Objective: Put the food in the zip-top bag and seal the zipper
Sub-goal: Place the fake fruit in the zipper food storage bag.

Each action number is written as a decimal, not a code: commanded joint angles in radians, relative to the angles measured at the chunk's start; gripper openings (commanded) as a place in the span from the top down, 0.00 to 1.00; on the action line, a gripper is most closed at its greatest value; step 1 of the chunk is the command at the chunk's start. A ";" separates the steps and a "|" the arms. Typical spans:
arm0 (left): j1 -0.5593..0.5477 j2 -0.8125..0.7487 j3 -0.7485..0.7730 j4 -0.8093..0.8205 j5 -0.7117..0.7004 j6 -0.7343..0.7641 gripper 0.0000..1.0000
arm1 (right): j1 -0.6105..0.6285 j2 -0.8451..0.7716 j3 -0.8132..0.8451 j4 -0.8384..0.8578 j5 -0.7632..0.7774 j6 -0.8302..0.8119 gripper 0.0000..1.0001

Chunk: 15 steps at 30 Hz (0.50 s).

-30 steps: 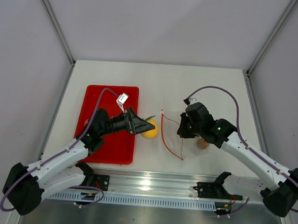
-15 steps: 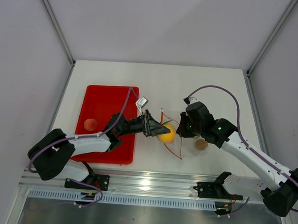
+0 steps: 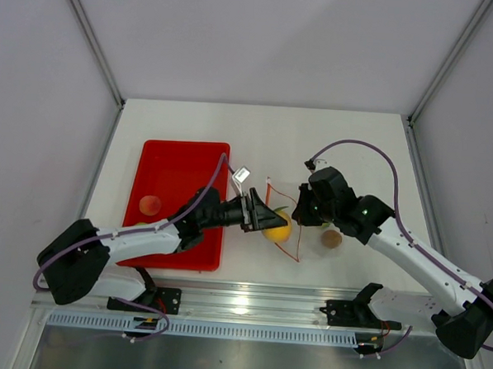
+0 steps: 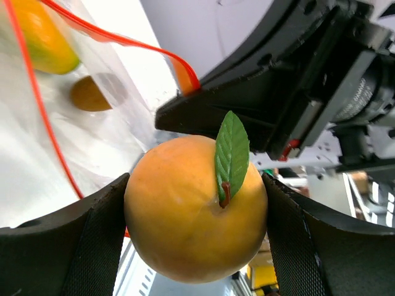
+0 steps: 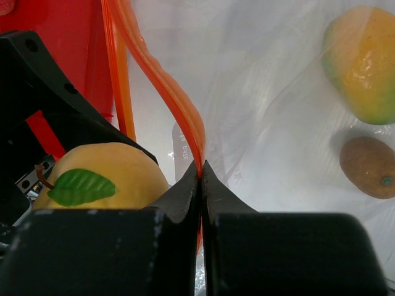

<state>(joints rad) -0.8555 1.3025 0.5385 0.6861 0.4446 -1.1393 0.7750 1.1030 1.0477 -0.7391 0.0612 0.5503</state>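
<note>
My left gripper is shut on the orange ball, which has a green leaf. It holds the ball at the open mouth of the clear zip-top bag. In the left wrist view the ball fills the space between the fingers. My right gripper is shut on the orange-red zipper and holds the bag's upper lip up. A small brown fruit and a yellow-green fruit show through the plastic. I cannot tell whether they lie inside the bag. A peach-pink fruit sits in the tray.
The red tray lies left of the bag, under my left arm. A metal rail runs along the table's near edge. White walls stand close on both sides.
My left arm has carried the orange ball rightward from beside the tray to the bag's mouth. My right gripper has kept its hold on the zipper, almost still.
</note>
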 commanded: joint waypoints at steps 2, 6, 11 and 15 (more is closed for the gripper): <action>-0.011 -0.057 0.069 -0.212 -0.099 0.110 0.57 | -0.003 -0.022 0.044 0.015 -0.006 0.010 1.00; -0.013 -0.045 0.104 -0.301 -0.113 0.119 0.26 | -0.005 -0.020 0.048 0.014 -0.008 0.007 1.00; -0.017 -0.074 0.133 -0.410 -0.156 0.164 0.00 | -0.006 -0.026 0.049 0.001 0.002 0.004 1.00; -0.019 -0.101 0.161 -0.484 -0.191 0.197 0.00 | -0.009 -0.029 0.049 -0.003 0.005 0.000 1.00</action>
<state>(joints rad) -0.8658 1.2476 0.6361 0.2783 0.2985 -1.0008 0.7719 1.1007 1.0561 -0.7437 0.0601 0.5499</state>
